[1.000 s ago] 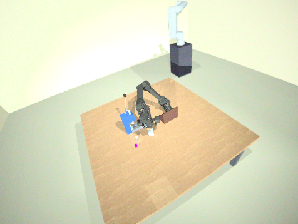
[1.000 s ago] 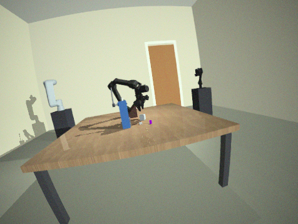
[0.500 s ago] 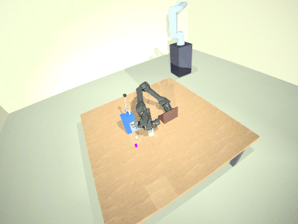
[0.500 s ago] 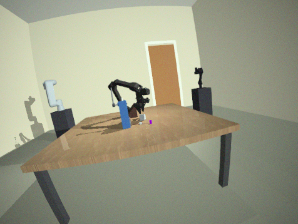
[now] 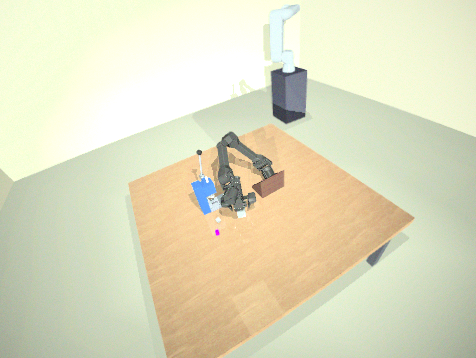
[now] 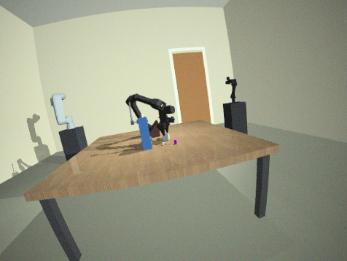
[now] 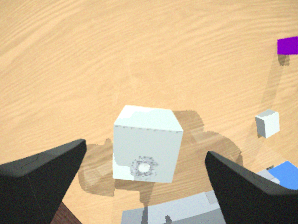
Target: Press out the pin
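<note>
Block [image 5: 241, 214] [image 6: 166, 137] [image 7: 147, 152] pickup, step 1, is in hand: gripper [image 5: 241, 209] [image 6: 165, 134] [image 7: 147, 152] fingers stand wide apart around it, holding nothing. Next: centre, close evenly, lift toward the press [image 5: 204, 196] [image 6: 144, 133] [image 7: 286, 175].

blue press [image 5: 204, 196] [image 6: 144, 133] [image 7: 287, 175], purple block [image 5: 217, 232] [image 6: 175, 142] [image 7: 288, 46]

cream walls [image 5: 100, 90] [image 6: 109, 44] | grey-green floor [image 5: 65, 280] [image 6: 182, 219] | brown door [image 6: 191, 87], white frame | wooden table [image 5: 310, 250] [image 6: 219, 146] [image 7: 65, 60], dark legs

Block [image 5: 241, 214] [image 6: 166, 137] [image 7: 145, 150] between fingers [image 5: 242, 206] [image 6: 165, 132], apparently beside press [image 5: 204, 195] [image 6: 144, 133] [image 7: 170, 209].
</note>
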Controlling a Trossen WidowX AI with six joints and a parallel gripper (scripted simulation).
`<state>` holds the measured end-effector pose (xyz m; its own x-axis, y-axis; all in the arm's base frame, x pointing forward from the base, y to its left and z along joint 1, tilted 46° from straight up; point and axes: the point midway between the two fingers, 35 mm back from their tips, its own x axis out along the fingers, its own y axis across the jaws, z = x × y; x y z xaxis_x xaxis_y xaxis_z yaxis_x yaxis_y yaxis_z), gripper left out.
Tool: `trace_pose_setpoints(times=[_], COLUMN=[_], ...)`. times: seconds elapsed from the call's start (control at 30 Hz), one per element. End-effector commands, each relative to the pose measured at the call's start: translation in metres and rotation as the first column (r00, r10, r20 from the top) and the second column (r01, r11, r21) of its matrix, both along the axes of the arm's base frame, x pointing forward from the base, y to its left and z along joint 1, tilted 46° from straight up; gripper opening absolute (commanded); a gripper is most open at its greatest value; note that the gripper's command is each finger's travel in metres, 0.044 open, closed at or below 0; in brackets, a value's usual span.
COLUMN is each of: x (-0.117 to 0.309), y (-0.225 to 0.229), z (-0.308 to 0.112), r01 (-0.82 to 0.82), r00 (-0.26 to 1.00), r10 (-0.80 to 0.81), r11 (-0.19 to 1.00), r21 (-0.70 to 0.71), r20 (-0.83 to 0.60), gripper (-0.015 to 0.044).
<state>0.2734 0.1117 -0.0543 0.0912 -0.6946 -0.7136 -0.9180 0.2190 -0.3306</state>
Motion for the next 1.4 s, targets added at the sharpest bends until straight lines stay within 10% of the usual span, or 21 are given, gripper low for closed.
trace_pose_setpoints(times=[0.0,0.63,1.37], x=[0.000,0.001,0.002], y=[-0.005,-0.025,-0.009], z=[-0.005,-0.024,-0.010], r01=[-0.004,-0.003,-0.004], r00=[1.000,1.000,1.000], r10=[0.004,0.003,0.004], r11=[1.000,1.000,1.000], r21=[-0.004,-0.007,-0.004], r20=[-0.003,-0.003,-0.003], gripper=[0.0440,0.0440,0.0000])
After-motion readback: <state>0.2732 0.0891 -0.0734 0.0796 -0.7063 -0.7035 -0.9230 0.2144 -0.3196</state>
